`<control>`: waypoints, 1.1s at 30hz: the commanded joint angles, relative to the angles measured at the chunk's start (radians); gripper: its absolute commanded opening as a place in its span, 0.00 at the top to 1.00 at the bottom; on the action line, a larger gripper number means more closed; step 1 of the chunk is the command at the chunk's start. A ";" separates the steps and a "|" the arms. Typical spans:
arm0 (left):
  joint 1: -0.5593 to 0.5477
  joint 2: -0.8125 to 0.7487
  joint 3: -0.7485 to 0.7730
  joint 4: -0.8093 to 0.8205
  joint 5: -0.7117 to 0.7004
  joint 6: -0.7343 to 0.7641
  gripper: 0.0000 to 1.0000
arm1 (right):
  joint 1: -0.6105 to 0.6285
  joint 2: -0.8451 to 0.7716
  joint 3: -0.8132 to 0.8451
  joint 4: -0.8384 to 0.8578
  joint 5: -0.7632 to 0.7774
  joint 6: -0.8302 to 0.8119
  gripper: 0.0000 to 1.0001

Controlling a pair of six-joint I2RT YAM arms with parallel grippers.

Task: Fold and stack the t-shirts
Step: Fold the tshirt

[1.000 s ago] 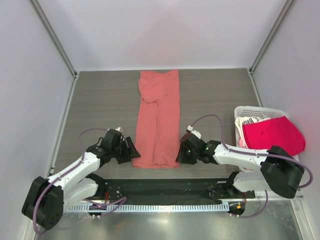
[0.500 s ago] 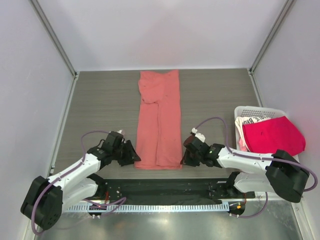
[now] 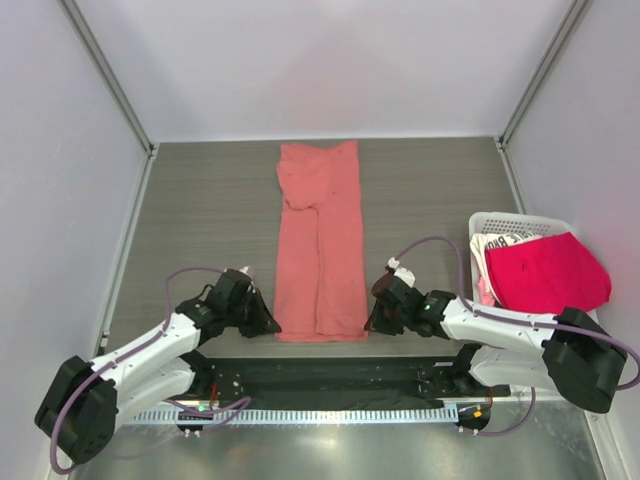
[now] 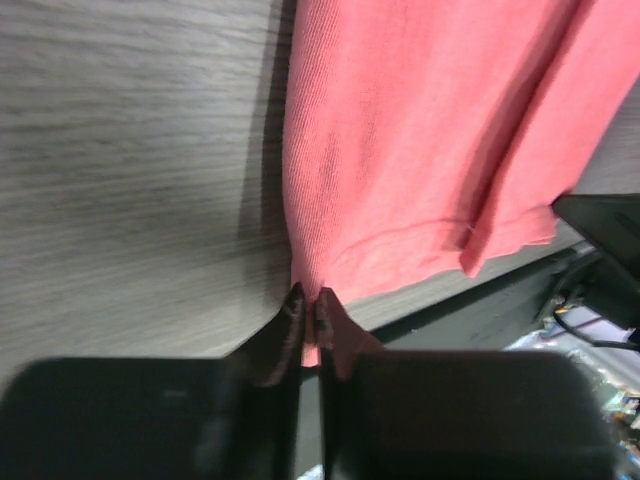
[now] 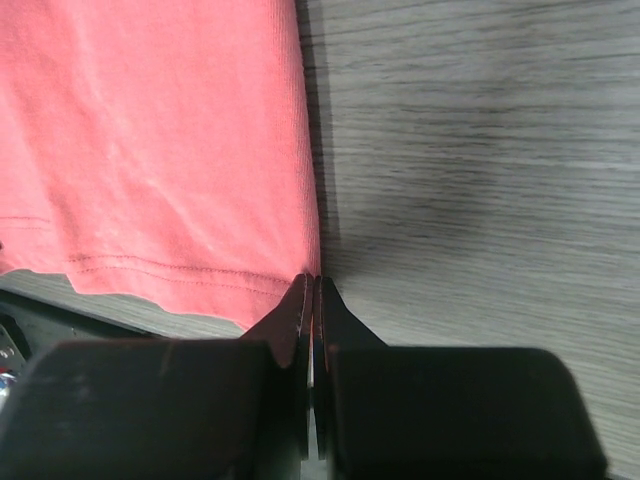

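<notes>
The salmon-coral t-shirt (image 3: 318,240) lies as a long narrow strip down the middle of the table, hem toward the arms. My left gripper (image 3: 272,327) sits at its near left corner; in the left wrist view the gripper (image 4: 308,295) is shut with salmon cloth (image 4: 420,130) pinched between its fingers. At the near right corner my right gripper (image 3: 372,322) is shut; in the right wrist view the gripper (image 5: 312,282) is closed on the edge of the hem (image 5: 150,130). A crimson-pink t-shirt (image 3: 548,270) and a white lettered t-shirt (image 3: 495,245) lie in the basket.
The white lattice basket (image 3: 500,218) stands at the right edge of the table. A black strip (image 3: 320,378) runs along the near edge just in front of the hem. Grey walls close in the table at the left, back and right.
Both grippers slid toward the near edge to the hem corners and closed there, the right one first, then the left. The shirt's hem shifted slightly nearer.
</notes>
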State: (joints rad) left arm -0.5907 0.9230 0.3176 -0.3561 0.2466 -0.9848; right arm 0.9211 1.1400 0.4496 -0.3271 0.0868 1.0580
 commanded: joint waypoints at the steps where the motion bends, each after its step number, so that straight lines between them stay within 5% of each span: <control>1: -0.012 -0.036 -0.009 0.008 0.039 -0.035 1.00 | 0.010 -0.054 0.000 -0.038 0.011 0.007 0.99; 6: -0.012 -0.059 0.035 -0.017 0.071 -0.052 1.00 | 0.009 -0.121 0.050 -0.108 0.059 -0.022 0.99; 14: 0.074 0.049 0.360 -0.112 0.042 0.014 1.00 | -0.089 -0.080 0.354 -0.254 0.189 -0.208 0.99; 23: 0.167 0.331 0.639 -0.058 -0.070 0.044 1.00 | -0.391 0.228 0.702 -0.234 0.056 -0.449 0.99; 33: 0.276 0.655 0.860 0.019 -0.090 0.043 1.00 | -0.522 0.585 0.992 -0.202 -0.056 -0.520 0.99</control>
State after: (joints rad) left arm -0.3294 1.5166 1.0878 -0.3962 0.1814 -0.9607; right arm 0.4160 1.6623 1.3544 -0.5526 0.0795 0.5888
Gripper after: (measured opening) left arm 0.010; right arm 0.024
